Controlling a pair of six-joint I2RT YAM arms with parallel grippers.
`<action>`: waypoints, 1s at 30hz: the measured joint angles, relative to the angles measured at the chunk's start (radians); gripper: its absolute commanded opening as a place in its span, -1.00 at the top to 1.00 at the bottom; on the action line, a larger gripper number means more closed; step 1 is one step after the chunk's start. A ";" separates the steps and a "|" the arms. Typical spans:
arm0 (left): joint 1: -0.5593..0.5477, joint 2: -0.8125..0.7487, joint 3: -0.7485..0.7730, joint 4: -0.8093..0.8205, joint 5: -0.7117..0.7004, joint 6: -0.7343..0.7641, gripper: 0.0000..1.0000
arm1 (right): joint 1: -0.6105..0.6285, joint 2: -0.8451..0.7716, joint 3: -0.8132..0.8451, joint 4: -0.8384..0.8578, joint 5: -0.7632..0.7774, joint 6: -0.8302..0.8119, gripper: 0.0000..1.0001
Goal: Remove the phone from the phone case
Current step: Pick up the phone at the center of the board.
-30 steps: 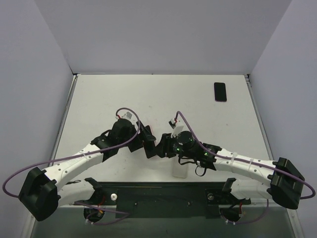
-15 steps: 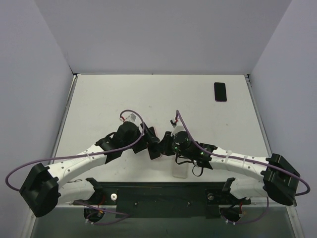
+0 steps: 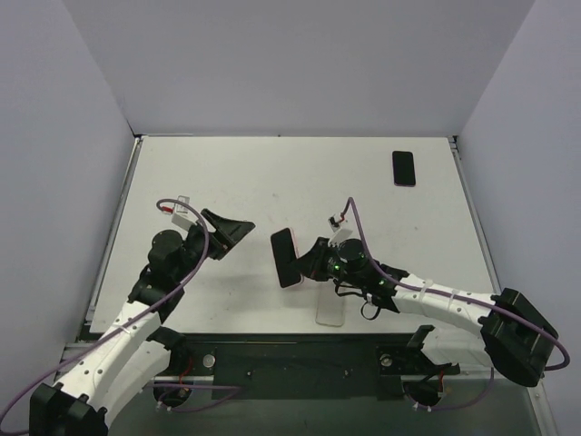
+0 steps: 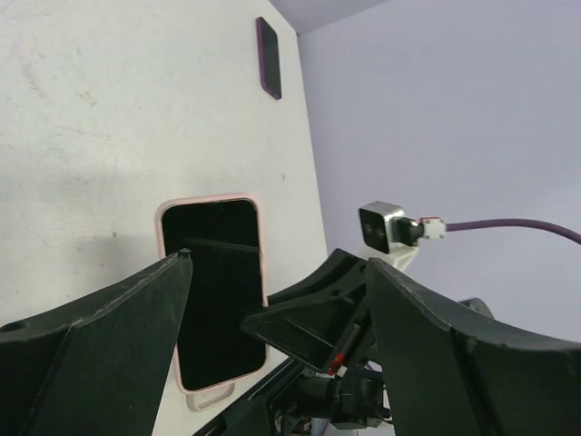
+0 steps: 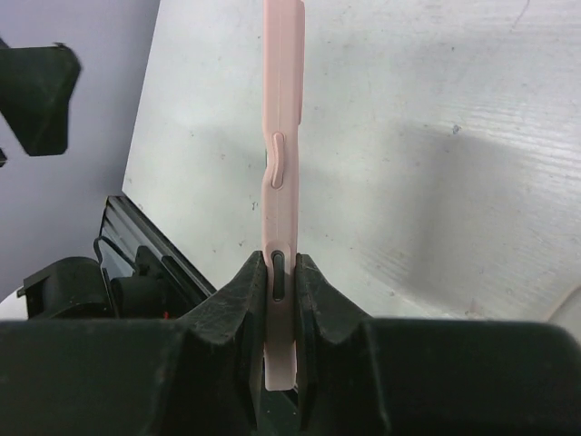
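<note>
I see a white table [image 3: 227, 173] boxed in by pale lilac walls [image 3: 290, 64]. A dark phone [image 3: 404, 168] lies flat near its far right corner, well apart from everything else. A clear slab [image 3: 329, 313] lies at the near edge, just beyond the black base plate [image 3: 300, 359].

Pink phone case [image 5: 281, 109], blk phone [image 4: 220, 272], white table [image 3: 272, 177], purple cable [image 4: 508, 225]
</note>
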 measured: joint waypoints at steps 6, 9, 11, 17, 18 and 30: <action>0.058 0.002 -0.021 0.066 0.116 -0.009 -0.73 | -0.066 -0.037 -0.024 0.030 -0.087 0.050 1.00; 0.082 0.012 -0.088 0.167 0.183 -0.040 -0.79 | -0.129 -0.092 -0.028 0.080 -0.156 0.092 1.00; 0.090 0.029 -0.134 0.246 0.226 -0.067 -0.82 | -0.165 -0.114 -0.033 0.132 -0.201 0.126 1.00; 0.069 0.143 -0.169 0.583 0.338 -0.169 -0.75 | -0.202 -0.147 -0.056 0.277 -0.324 0.212 1.00; 0.050 0.164 -0.169 0.642 0.350 -0.182 -0.73 | -0.202 -0.147 -0.060 0.297 -0.337 0.224 1.00; -0.071 0.248 -0.117 0.874 0.389 -0.216 -0.08 | -0.183 -0.144 -0.064 0.464 -0.443 0.318 1.00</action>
